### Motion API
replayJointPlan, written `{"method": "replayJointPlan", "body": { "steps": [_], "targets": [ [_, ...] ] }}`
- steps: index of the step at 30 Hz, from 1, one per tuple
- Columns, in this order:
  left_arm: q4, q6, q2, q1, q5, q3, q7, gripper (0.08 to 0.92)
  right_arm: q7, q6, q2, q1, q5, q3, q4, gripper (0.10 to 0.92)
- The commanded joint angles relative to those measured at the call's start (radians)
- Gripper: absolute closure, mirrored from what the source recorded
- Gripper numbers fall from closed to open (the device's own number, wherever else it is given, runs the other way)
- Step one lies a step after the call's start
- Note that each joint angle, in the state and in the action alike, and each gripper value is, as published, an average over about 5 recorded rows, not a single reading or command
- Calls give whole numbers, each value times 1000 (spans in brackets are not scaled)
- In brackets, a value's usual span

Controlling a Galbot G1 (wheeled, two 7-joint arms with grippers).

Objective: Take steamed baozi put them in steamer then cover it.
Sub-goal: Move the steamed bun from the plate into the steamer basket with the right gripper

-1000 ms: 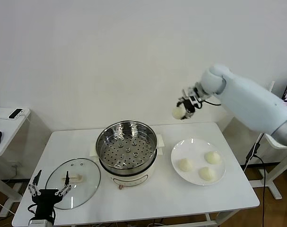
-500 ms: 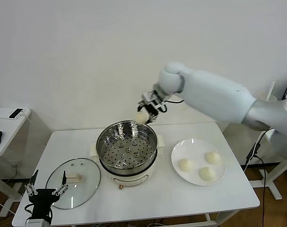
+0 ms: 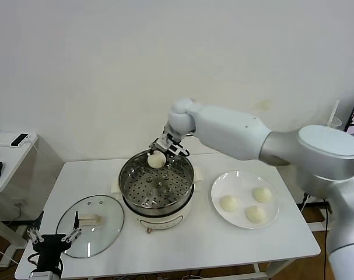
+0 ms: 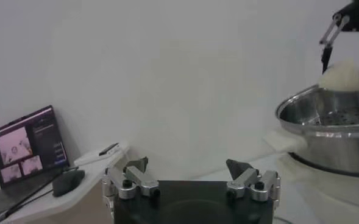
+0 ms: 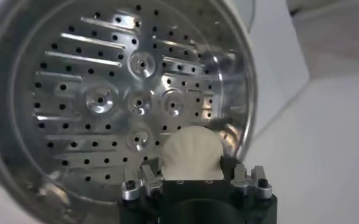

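My right gripper [image 3: 158,153] is shut on a cream-white baozi [image 3: 157,160] and holds it just above the far part of the steel steamer [image 3: 130,175] on its white pot base. In the right wrist view the baozi [image 5: 191,154] sits between the fingers over the perforated steamer bottom [image 5: 100,97]. Three more baozi [image 3: 228,203] lie on the white plate [image 3: 241,178] at the right. The glass cover [image 3: 104,230] with its cream handle lies flat on the table at the left. My left gripper [image 3: 51,238] is open and empty at the front left, by the cover's edge.
The white table [image 3: 223,245] carries everything. A side desk [image 3: 4,146] with a mouse and a phone stands at the left. In the left wrist view a laptop [image 4: 27,143] shows on it.
My right arm has swung left from above the plate side and come down over the steamer with the baozi in it. The left gripper has shifted slightly.
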Motion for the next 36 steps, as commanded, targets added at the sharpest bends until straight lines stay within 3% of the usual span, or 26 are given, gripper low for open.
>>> {"method": "replayJointPlan", "body": {
  "steps": [1, 9, 15, 24, 36],
  "targets": [
    [-3, 0, -1, 1, 1, -3, -1, 177, 42, 161, 73, -55, -160, 10, -113, 389],
    [-6, -2, -4, 1, 1, 0, -2, 177, 57, 213, 91, -78, -279, 38, -162, 382],
    [-11, -1, -6, 0, 2, 1, -4, 177, 63, 229, 100, -80, -287, 44, -189, 367],
    [-44, 2, -8, 9, 5, 0, -5, 177, 51, 210, 93, -60, -208, 36, -170, 208],
    [-49, 11, 10, 5, -2, 0, 2, 177, -109, -340, -154, 196, 240, -21, 218, 203]
  ]
}}
